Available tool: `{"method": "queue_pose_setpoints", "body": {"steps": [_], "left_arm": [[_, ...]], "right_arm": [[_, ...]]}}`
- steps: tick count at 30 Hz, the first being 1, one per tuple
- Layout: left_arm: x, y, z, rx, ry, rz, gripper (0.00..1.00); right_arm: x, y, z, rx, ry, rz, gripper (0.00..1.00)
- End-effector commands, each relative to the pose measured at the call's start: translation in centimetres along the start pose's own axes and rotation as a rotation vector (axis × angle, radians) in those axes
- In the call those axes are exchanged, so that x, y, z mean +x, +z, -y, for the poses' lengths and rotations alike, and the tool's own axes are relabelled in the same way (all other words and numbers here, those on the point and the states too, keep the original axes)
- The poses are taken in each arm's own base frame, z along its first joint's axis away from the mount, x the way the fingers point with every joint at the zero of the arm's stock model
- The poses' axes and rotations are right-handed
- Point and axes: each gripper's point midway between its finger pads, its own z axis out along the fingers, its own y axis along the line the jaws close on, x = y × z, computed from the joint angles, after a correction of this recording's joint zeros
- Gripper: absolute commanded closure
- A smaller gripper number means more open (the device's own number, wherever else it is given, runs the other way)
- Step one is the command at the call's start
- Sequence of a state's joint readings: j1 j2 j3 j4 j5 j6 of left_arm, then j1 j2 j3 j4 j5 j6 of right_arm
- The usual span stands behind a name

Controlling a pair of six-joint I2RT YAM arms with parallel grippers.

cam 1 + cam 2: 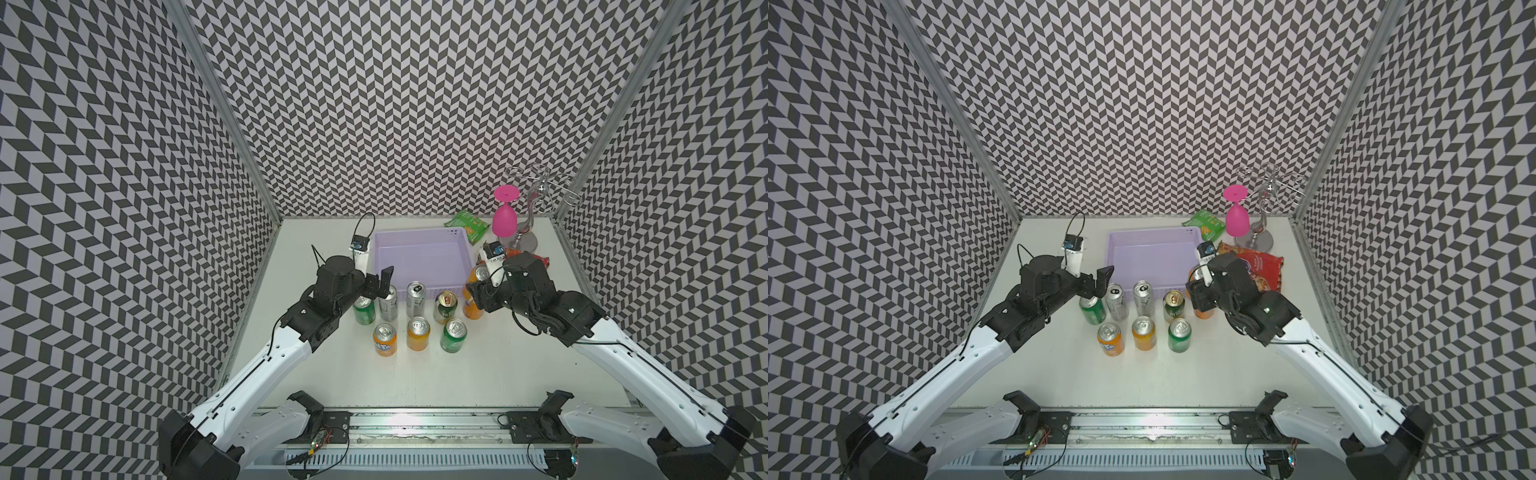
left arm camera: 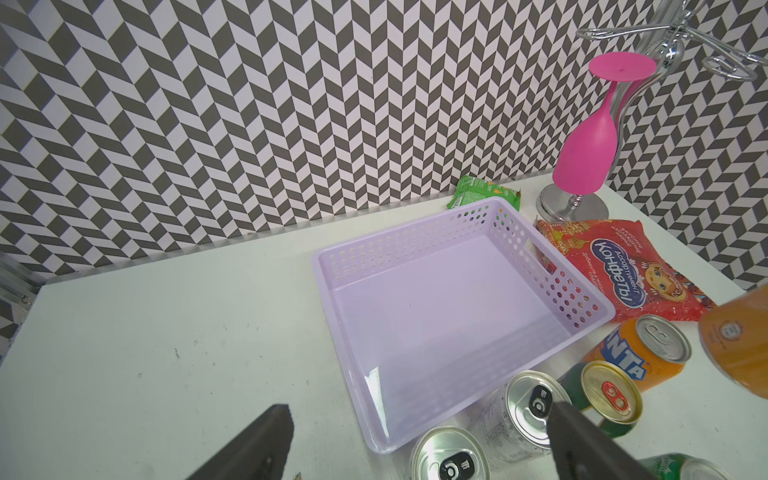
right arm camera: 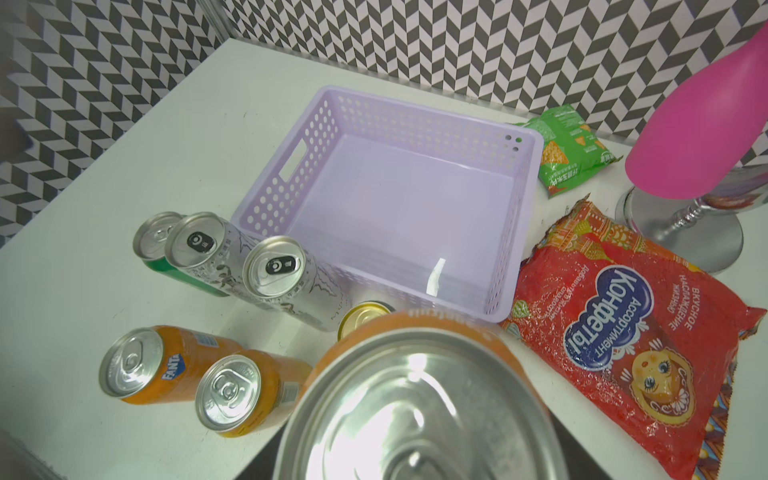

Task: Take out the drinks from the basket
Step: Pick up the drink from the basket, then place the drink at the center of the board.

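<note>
Drinks (image 1: 417, 332) are all out of the basket (image 1: 415, 237), which sits bare at the back of the table (image 1: 415, 382). Eight stand in front of it. The right gripper (image 1: 477, 296) squeezes the last orange can (image 3: 415, 395); put down too close, it may tip the standing orange can (image 2: 648, 353) beside it. The left gripper (image 2: 419, 409) is wide open, holding nothing, and may bump a tall silver can (image 1: 388, 305).

Nearest orange can (image 3: 415, 399) fills the lower frame, silver top toward the lens. Lavender basket (image 3: 291, 183) sits behind it. 2 silver cans (image 3: 208, 253) (image 3: 286, 278) and 1 green can (image 3: 154, 237) stand against its wall. 2 orange cans (image 3: 174, 365) (image 3: 253, 390) stand nearer. Red bag (image 3: 623, 345) lies just beside the basket.
</note>
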State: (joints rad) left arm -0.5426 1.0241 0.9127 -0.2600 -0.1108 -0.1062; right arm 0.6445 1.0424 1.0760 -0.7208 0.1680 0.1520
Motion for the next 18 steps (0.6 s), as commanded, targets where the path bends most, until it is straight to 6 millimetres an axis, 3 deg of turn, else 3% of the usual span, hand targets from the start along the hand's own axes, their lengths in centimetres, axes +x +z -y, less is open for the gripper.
{"method": "queue_pose_setpoints", "body": {"steps": [1, 9, 18], "left_arm": [[-1.2, -0.6, -0.2, -0.003, -0.006, 0.045, 0.01], [-1.3, -0.7, -0.3, -0.004, -0.009, 0.048, 0.01], [-1.4, -0.7, -0.3, -0.008, -0.006, 0.049, 0.01]], "right_arm": [[-1.4, -1.8, 0.7, 0.024, 0.074, 0.105, 0.43], [1.2, -1.4, 1.6, 0.042, 0.144, 0.113, 0.43], [4.0, 0.5, 2.3, 0.081, 0.241, 0.074, 0.43]]}}
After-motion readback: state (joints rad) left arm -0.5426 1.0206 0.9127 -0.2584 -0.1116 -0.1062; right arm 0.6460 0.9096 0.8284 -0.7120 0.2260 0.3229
